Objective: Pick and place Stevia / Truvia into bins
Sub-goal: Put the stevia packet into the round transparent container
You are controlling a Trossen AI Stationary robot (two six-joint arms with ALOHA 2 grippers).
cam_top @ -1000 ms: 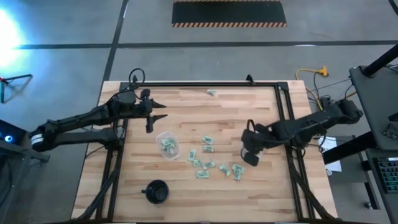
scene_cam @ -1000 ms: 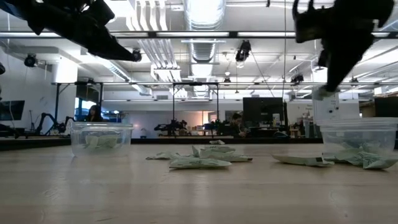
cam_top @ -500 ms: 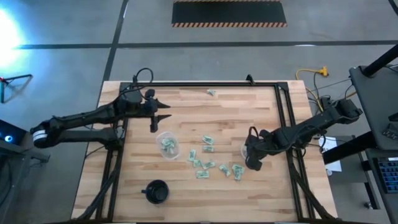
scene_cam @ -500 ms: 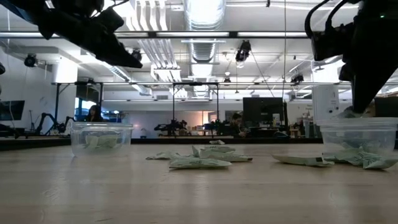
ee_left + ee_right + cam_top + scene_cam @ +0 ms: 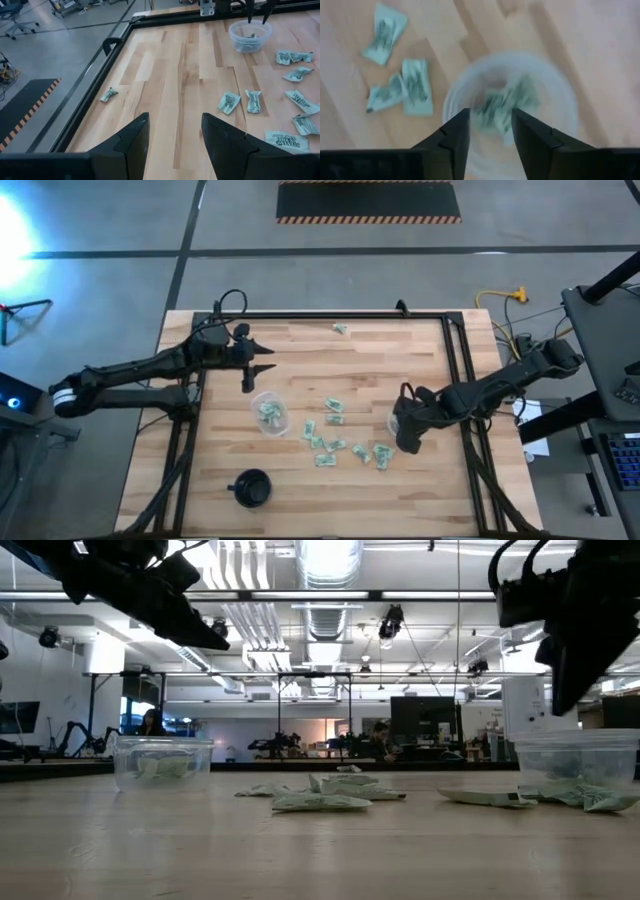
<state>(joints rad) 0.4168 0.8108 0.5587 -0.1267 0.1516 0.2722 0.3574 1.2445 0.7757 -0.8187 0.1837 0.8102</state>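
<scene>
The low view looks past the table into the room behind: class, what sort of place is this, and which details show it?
Probably a robotics lab or workshop: exposed ceiling ducts, more equipment on stands and people seated at workstations beyond the wooden table.

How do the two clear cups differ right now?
The left cup stands free, with the left gripper off to one side; the right cup sits directly under the right gripper, whose fingers are apart. Both are upright and hold packets.
</scene>
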